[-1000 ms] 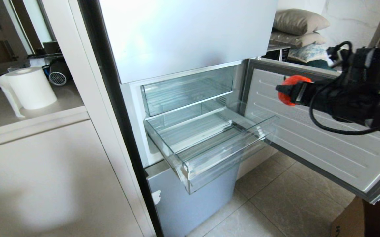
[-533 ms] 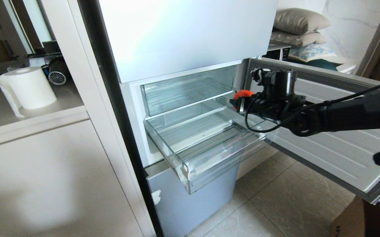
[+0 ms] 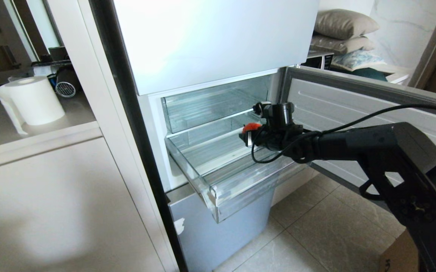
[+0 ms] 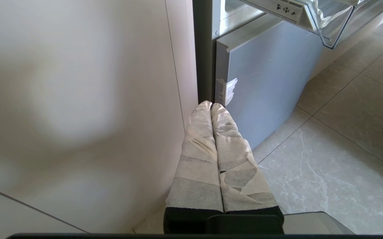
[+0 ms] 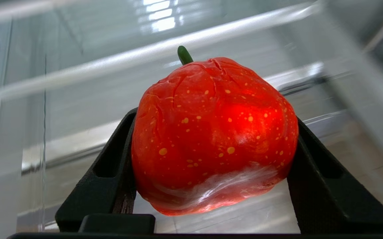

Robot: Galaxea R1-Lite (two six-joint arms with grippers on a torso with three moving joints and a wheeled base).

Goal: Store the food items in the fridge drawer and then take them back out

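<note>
Clear plastic fills the middle of my head view: the drawer (image 3: 218,166) is pulled out of the fridge (image 3: 210,41), below a shorter bin (image 3: 214,104). To its right the fridge door (image 3: 354,113) stands swung open, its ribbed white inner face towards me. My right arm reaches in from the right across that door, and my right gripper (image 3: 249,134) hangs over the drawer's back right part, pinching a red fruit (image 3: 251,127). A black cable loops under the wrist. On my left a beige cabinet (image 3: 51,204) runs alongside the fridge's black edge, with a paper roll (image 3: 34,100) on its counter. Pillows (image 3: 344,28) lie piled behind the door, and grey tiles (image 3: 316,234) cover the floor.

From my left wrist, my left gripper (image 4: 212,105) hangs low beside the cabinet, its taped fingers (image 4: 198,159) pressed together and pointing at the fridge's lower front, where a scrap of white tape (image 4: 228,91) sticks at the edge. The drawer's front lip juts out above.

From my right wrist, the fruit sits squeezed between my two black fingers (image 5: 111,172). It is glossy red, flecked with yellow dots, creased near the top, with a short green stem (image 5: 184,55) and a whitish smear low down. Blurred ribbed plastic lies beyond it.
</note>
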